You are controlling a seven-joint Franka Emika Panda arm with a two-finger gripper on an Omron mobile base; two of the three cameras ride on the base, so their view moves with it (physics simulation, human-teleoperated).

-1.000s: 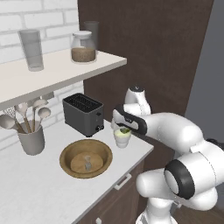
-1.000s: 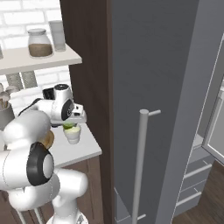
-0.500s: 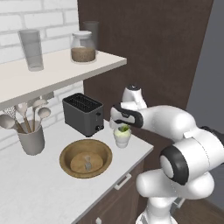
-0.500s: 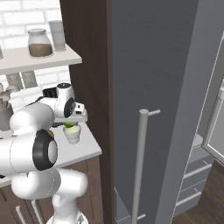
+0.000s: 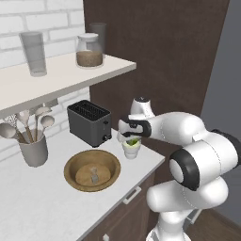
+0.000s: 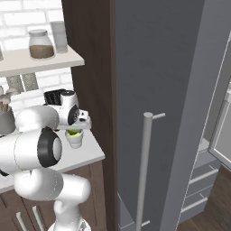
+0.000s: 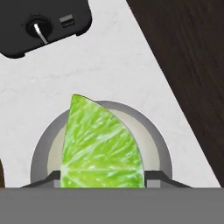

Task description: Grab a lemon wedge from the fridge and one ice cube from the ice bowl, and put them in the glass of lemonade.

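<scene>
Lemon wedge (image 7: 101,146), yellow-green, pinched between the two fingertips of the gripper (image 5: 128,139), directly over the glass of lemonade (image 5: 132,148). In the hand view, wedge seen large and upright, its pointed end toward the toaster (image 7: 41,24), with the round rim of the glass (image 7: 159,142) around it from below; whether wedge touches the liquid, cannot tell. Jaws partly closed, pressed on the wedge from both sides.

Glass of lemonade standing on the white counter (image 5: 37,202) near its right edge, just beside the black toaster (image 5: 89,122) and near the dark wooden wall panel. In the right base view, same glass (image 6: 74,137) under the hand (image 6: 81,122), with green showing at its top.

Ice bowl (image 5: 92,170), brown and round, on the counter in front of the toaster, apart from the glass; a couple of small pale ice cubes (image 5: 94,177) lying inside. Grey utensil holder (image 5: 33,150) with spoons to the left of the bowl.

Fridge (image 6: 171,103), tall and grey, at the right of the counter, with long bar handle (image 6: 143,167).
</scene>
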